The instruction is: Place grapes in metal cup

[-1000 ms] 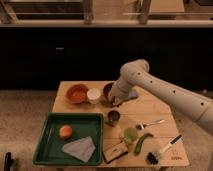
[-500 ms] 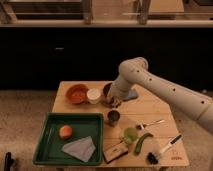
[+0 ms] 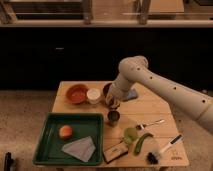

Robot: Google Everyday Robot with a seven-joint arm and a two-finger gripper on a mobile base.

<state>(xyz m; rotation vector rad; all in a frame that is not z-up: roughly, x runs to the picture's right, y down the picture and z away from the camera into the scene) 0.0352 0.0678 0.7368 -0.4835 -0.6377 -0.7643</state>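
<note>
The metal cup (image 3: 113, 117) stands upright on the wooden table (image 3: 150, 107), just right of the green tray. It is small, grey and dark inside. My gripper (image 3: 112, 103) hangs directly above the cup, a short way over its rim, at the end of the white arm that reaches in from the right. The gripper's tip is dark, and I cannot make out the grapes there or anywhere on the table. They are hidden or out of view.
Behind the gripper stand a dark bowl (image 3: 106, 90), a white cup (image 3: 93, 95) and an orange bowl (image 3: 77, 93). The green tray (image 3: 47, 145) holds an orange fruit (image 3: 65, 131) and a grey cloth (image 3: 80, 148). A fork (image 3: 150, 123), green items (image 3: 131, 134) and a brush (image 3: 162, 150) lie front right.
The arm has barely moved. The gripper stays over the metal cup, perhaps slightly higher.
</note>
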